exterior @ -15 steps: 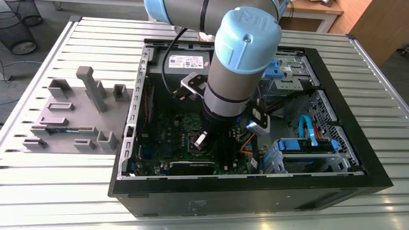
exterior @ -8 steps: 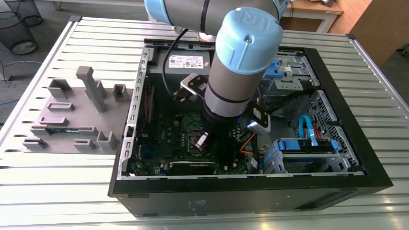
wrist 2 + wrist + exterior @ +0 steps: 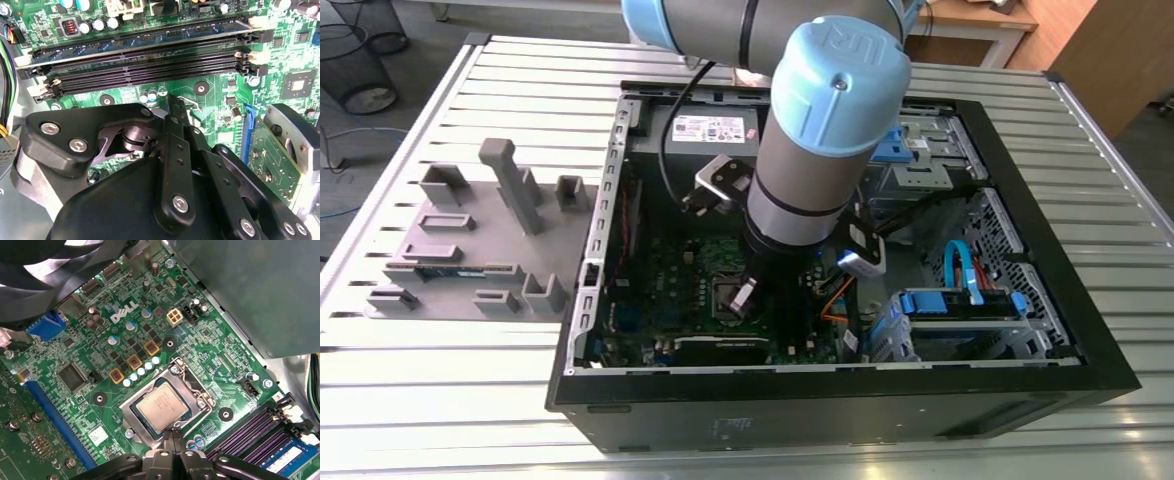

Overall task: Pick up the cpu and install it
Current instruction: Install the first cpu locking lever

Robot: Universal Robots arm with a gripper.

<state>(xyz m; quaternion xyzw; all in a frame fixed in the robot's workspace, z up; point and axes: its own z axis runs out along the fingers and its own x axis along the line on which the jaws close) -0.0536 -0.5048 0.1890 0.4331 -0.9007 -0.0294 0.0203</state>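
The cpu, a small square chip with a silver-grey metal top, lies flat inside the dark metal-framed socket on the green motherboard. In the first wrist view my gripper is shut, its black fingertips pressed together at the chip's edge with nothing between them. The second wrist view shows the same shut gripper low over the board. In the exterior view the gripper reaches down into the open computer case.
Black memory slots run beside the socket, one holding a blue-labelled memory stick. A blue expansion slot and a fan flank the board. Outside the case a grey fixture tray rests on the slatted table.
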